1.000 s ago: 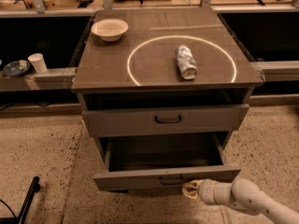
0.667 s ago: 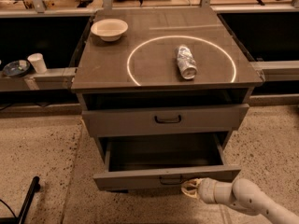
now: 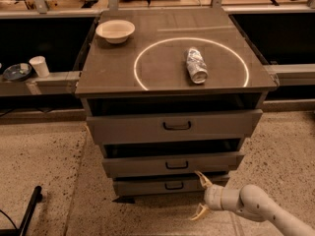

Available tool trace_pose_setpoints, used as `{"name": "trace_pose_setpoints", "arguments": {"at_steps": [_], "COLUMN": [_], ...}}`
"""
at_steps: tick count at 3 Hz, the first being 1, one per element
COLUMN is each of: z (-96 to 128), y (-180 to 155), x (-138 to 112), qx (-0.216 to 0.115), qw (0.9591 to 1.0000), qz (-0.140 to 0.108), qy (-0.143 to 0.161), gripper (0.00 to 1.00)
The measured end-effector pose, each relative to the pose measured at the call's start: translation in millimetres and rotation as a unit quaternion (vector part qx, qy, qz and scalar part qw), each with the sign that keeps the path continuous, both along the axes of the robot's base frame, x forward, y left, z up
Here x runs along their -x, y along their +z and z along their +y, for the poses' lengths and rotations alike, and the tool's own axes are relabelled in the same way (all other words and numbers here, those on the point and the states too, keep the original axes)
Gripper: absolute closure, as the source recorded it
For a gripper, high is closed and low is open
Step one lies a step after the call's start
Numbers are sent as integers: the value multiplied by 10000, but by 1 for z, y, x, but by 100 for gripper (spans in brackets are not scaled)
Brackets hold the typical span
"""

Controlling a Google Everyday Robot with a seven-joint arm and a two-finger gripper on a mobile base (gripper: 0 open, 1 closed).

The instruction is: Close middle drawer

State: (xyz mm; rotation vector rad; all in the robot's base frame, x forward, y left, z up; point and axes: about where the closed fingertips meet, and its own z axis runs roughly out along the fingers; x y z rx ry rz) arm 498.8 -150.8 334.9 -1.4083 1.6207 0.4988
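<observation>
The middle drawer [image 3: 147, 165] is a low grey front with a small dark handle [image 3: 176, 165]. It is still partly open under the taller top drawer [image 3: 138, 128], and only a dark slit shows above it. My gripper [image 3: 199, 196] is low at the right, in front of the right end of the bottom drawer [image 3: 147, 186]. Its fingers are spread open and empty. The upper fingertip [image 3: 202, 179] lies just below the middle drawer's front.
On the cabinet top [image 3: 113, 68] a white bowl [image 3: 115, 31] sits at the back left and a can [image 3: 196, 65] lies inside a white ring. A paper cup [image 3: 38, 66] and a dish [image 3: 17, 72] stand on the left ledge. A dark bar [image 3: 29, 210] lies on the speckled floor.
The middle drawer, pulled far out before, has slid most of the way in. My gripper barely moved and now sits just below its front.
</observation>
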Motion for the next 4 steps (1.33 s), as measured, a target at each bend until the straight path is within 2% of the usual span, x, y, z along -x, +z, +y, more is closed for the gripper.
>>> {"name": "trace_pose_setpoints", "arguments": {"at_steps": [1, 2, 3, 4], "z": [0, 5, 9, 10], "y": [0, 3, 10, 10], "x": [0, -4, -15, -31], "qx": [0, 45, 54, 114], "qw": [10000, 10000, 9998, 9998], "qz": [0, 2, -23, -82], "qy": [0, 68, 190, 153], "gripper": [0, 15, 38, 36]}}
